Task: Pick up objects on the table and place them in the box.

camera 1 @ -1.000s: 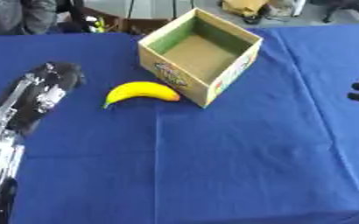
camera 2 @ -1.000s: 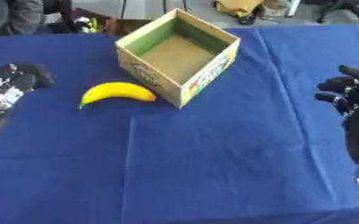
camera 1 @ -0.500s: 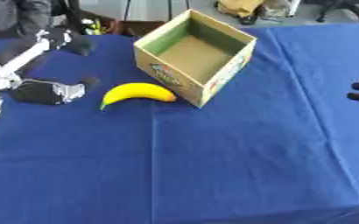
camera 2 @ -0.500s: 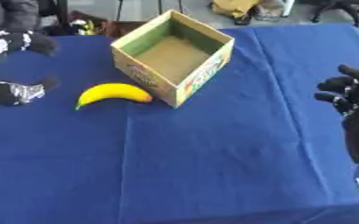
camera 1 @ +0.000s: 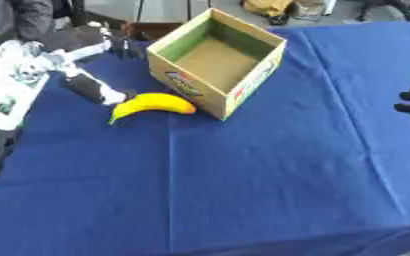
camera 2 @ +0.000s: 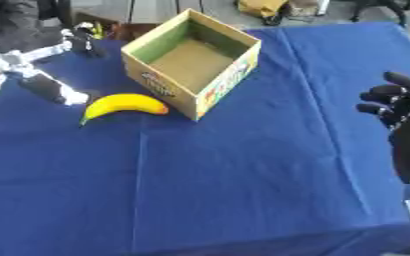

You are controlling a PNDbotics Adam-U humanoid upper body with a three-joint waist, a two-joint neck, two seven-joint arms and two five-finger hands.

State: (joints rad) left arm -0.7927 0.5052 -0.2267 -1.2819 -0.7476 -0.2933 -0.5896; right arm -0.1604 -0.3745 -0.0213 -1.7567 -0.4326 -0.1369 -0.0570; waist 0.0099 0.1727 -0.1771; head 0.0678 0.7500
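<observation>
The desk (camera 1: 243, 190) is covered by a blue cloth, and most of its near half and right side lies open, with a wide bare stretch between the banana (camera 1: 152, 104) and the right edge. The cardboard box (camera 1: 217, 62) stands toward the far middle, turned so that one corner points at the viewer; its top is open and its brown floor shows nothing inside. The banana lies flat on the cloth just beside the box's near-left wall, close to that wall though whether it touches cannot be told. Its long axis runs roughly left to right, the left tip dipping toward the near edge, the curve arching away from the viewer. The left robot hand (camera 1: 90, 89) comes in from the upper left, one dark finger with a pale tip reaching down to the banana's left end, seemingly at or just short of the peel; other fingers spread away toward the box's left corner, so the hand looks open and has hold of nothing. The arm behind it is cut by the left edge. The right robot hand (camera 2: 397, 100) shows at the right edge, well apart from the box, dark fingers loosely bent and empty, its wrist running off the frame.
</observation>
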